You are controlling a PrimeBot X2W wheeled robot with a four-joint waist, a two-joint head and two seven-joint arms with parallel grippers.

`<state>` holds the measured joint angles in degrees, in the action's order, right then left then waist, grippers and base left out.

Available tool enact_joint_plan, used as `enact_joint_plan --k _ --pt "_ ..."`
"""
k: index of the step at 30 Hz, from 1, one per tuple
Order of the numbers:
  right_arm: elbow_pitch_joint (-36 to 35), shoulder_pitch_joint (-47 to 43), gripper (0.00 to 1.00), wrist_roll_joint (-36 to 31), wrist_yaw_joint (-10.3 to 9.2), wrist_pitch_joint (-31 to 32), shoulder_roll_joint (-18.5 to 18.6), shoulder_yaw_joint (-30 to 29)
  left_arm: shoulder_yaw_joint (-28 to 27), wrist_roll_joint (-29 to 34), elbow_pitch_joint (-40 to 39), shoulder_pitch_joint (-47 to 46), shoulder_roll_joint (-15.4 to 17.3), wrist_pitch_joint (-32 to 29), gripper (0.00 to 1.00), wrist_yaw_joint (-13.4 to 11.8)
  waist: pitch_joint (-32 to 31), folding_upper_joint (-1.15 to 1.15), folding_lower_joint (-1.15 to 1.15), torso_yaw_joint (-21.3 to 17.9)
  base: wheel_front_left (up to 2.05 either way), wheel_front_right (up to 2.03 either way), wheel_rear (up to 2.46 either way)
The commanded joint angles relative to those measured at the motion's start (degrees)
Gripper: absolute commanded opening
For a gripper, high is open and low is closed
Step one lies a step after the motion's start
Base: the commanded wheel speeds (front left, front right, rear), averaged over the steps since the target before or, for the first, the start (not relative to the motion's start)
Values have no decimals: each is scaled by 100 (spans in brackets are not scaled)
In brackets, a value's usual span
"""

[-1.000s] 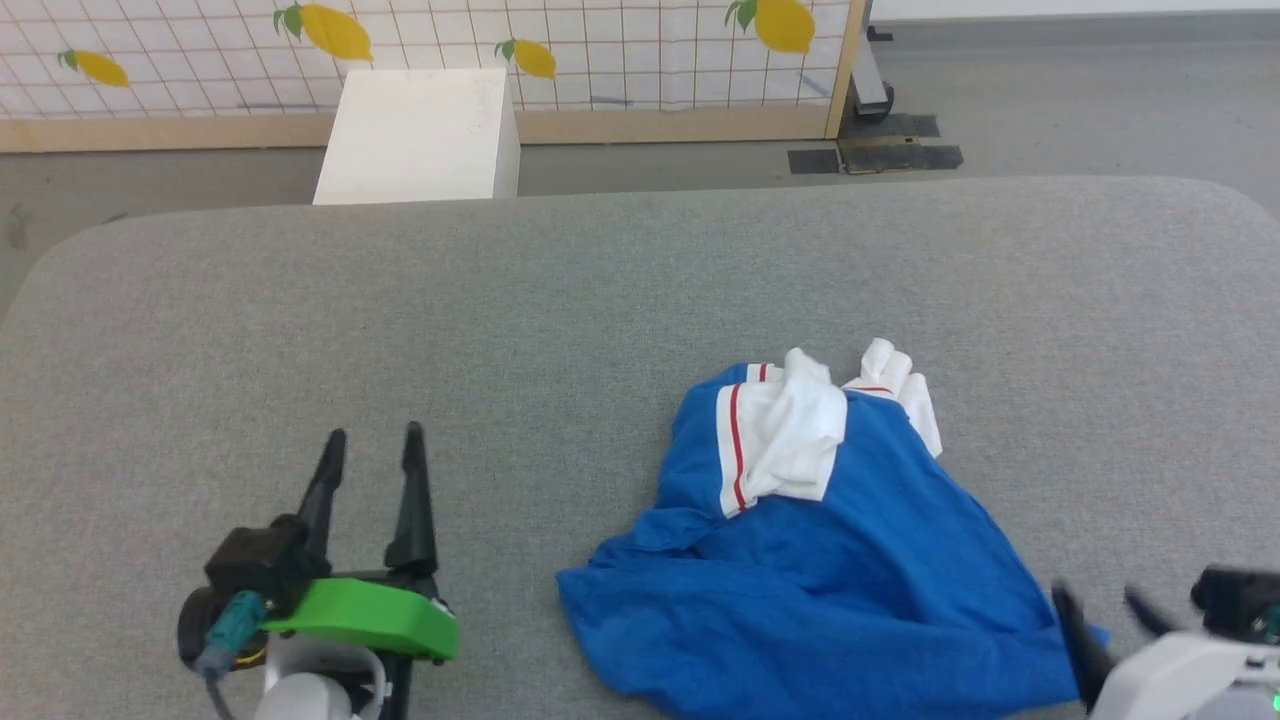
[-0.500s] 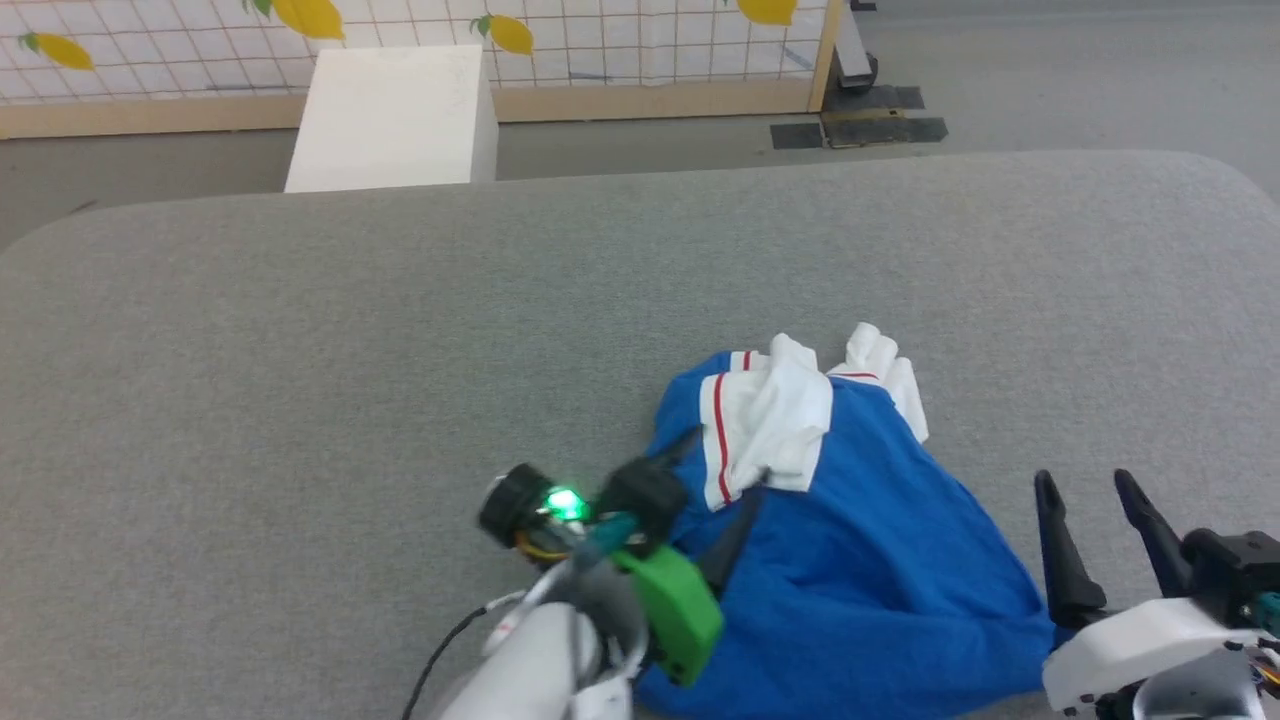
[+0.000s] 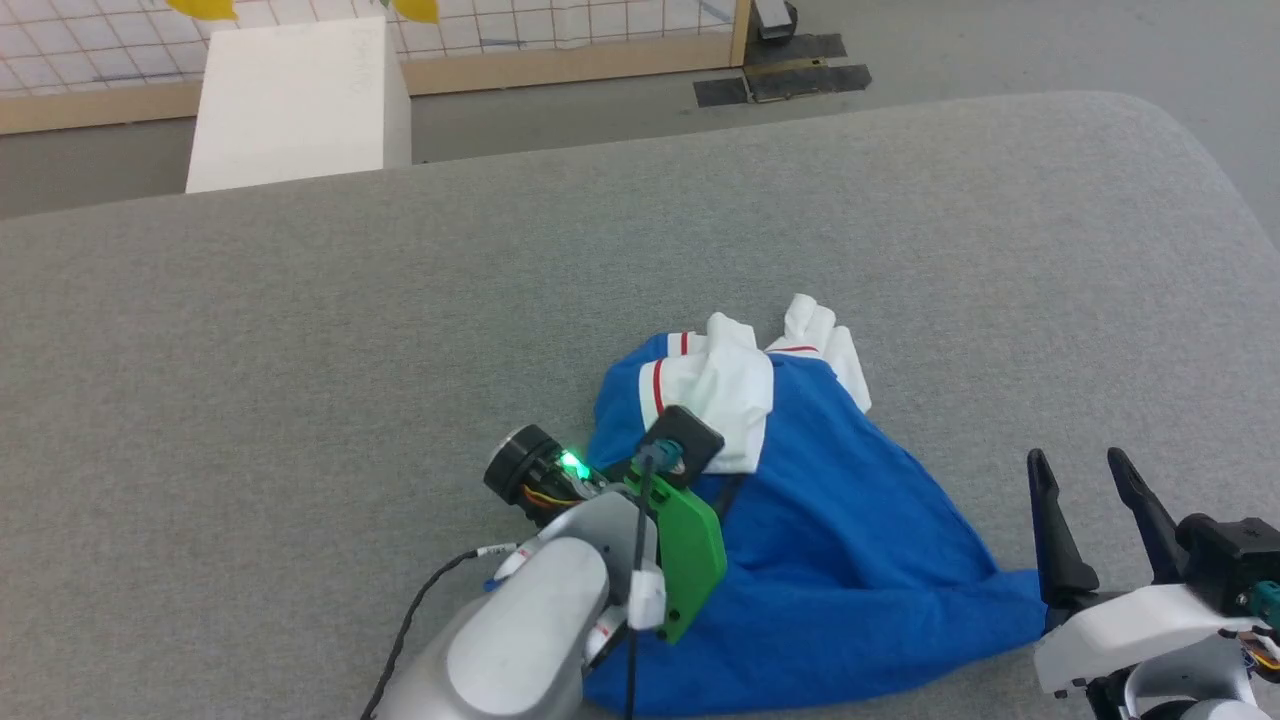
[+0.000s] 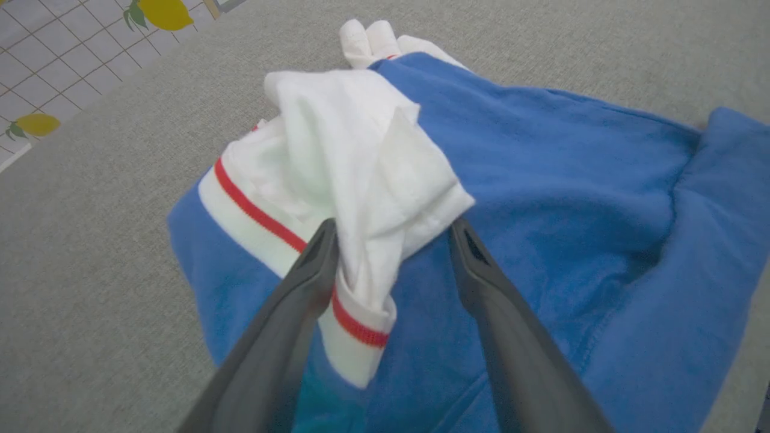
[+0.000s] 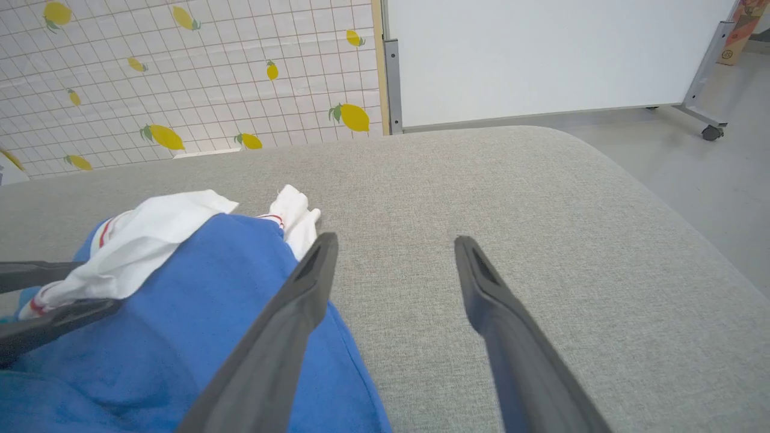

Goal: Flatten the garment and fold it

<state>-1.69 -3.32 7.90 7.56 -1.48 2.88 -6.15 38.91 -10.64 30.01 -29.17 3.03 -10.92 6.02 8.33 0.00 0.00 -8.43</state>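
1. Since a second ago the left gripper has swung from the bare surface at the lower left of the head view across onto the garment. The head camera has tilted too, so the whole scene sits differently in that view.
2. Its two dark fingers stand apart, straddling a bunched white sleeve. The fold with the red-striped cuff hangs between them, close against the finger on the wrist view's left, and it is not pinched.
3. The right gripper sits at the lower right of the head view. Its fingers are spread wide with nothing between them, over bare grey fabric. One finger is just beside the blue corner of the hem.
4. The garment lies crumpled in a heap on the grey padded table, right of the middle and toward the near edge. Its blue body spreads to the near side, and the white sleeves and striped trim are bunched at the far end.
5. Beyond the table's far edge a white box stands on the floor. Behind it is a gridded screen printed with lemons, and beside that a white panel on a wheeled frame.
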Motion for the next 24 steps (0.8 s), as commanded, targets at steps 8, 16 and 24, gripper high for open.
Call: enact_joint_plan --k 8,16,24 --pt "-18 113 100 82 -8 -21 0 -61 -536 -662 -49 -119 -5 526 0 -334 -45 0 0 147 0 0 0" --pt "-71 61 100 122 -8 50 0 -101 -1906 -1607 -689 523 273 1578 0 -877 -212 0 0 554 0 0 0" --pt "-107 15 100 160 -8 161 0 -96 -3011 -2266 -1038 1926 747 1815 0 -1464 -326 0 0 872 0 0 0"
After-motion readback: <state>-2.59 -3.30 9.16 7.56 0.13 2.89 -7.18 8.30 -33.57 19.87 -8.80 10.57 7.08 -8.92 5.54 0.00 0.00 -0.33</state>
